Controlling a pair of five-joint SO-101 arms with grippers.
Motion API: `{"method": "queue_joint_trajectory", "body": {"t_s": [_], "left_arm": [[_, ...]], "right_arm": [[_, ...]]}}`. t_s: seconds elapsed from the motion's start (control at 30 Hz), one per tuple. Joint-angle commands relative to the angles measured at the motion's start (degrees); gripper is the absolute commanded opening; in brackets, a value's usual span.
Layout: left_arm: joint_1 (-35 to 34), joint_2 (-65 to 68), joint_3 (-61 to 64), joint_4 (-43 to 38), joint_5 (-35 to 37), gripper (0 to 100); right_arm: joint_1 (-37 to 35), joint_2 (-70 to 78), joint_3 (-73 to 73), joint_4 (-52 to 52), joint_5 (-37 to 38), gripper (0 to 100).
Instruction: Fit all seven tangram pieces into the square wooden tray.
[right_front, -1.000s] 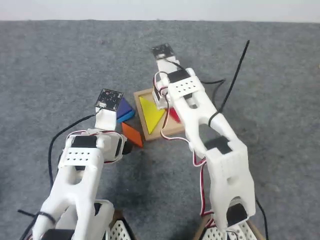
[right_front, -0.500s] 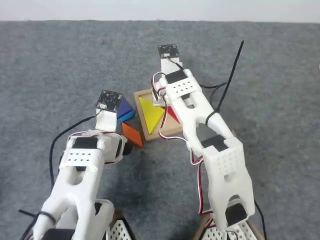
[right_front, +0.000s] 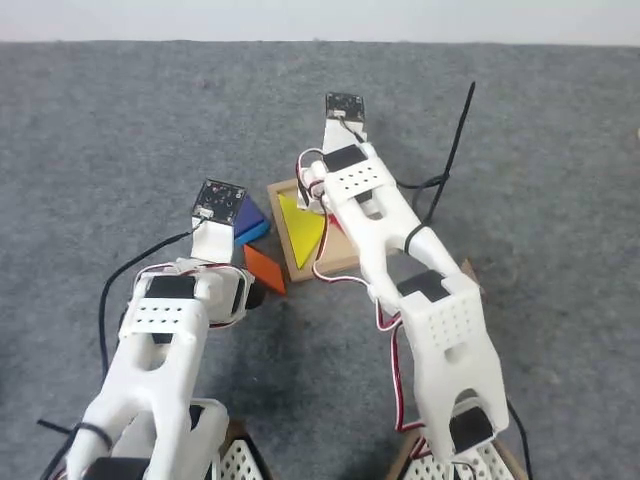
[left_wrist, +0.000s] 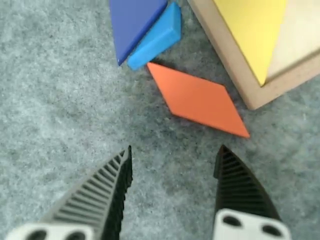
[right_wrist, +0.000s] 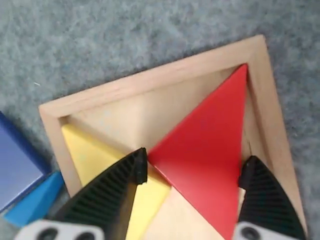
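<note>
Over on the left side of the table, the left tool (left_wrist: 175, 150) hangs low above the grey surface with its jaws spread wide and nothing between them. Just ahead of its tips lies the orange piece (left_wrist: 200, 100), a flat four-sided slab. Its long axis runs on a slant across the line of the jaws, and its near point sits just beside the corner of the tray (left_wrist: 235, 75). Past it, the dark blue piece (left_wrist: 132, 20) and the light blue piece (left_wrist: 157, 35) lie touching each other outside the tray wall. Two of the seven pieces are inside. The yellow triangle (right_wrist: 95, 150) lies against the wall on the blue pieces' side, and the red triangle (right_wrist: 210, 150) has one tip pushed into a tray corner. Further right, the right tool (right_wrist: 195, 162) is down over the tray with its jaws parted, one on either side of the red triangle. Whether the pads actually press on it, I cannot tell. In the high view the left arm is plainly the nearer one to the orange piece (right_front: 265, 268), so that pick looks like its job. The slant is the catch: the jaws would probably need to turn to close across the piece's short width, and the nearby tray wall leaves little room on that side.
</note>
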Motion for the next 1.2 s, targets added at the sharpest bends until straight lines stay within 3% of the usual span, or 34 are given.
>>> {"method": "queue_joint_trajectory", "body": {"t_s": [0.0,0.67,0.87,1.17], "left_arm": [[0.4,-2.3,-0.2,-1.2,-0.3,26],[0.2,-2.4,-0.2,-1.2,-0.3,26],[0.1,-2.4,-0.2,-1.2,-0.3,26],[0.1,-2.4,-0.2,-1.3,-0.3,26]], "right_arm": [[-0.2,1.8,-3.3,-1.5,-0.6,29.5],[1.2,13.4,-23.3,13.8,-0.5,29.1],[1.2,17.7,-30.9,17.6,1.4,19.7],[1.2,20.0,-41.1,25.5,1.7,18.8]]}}
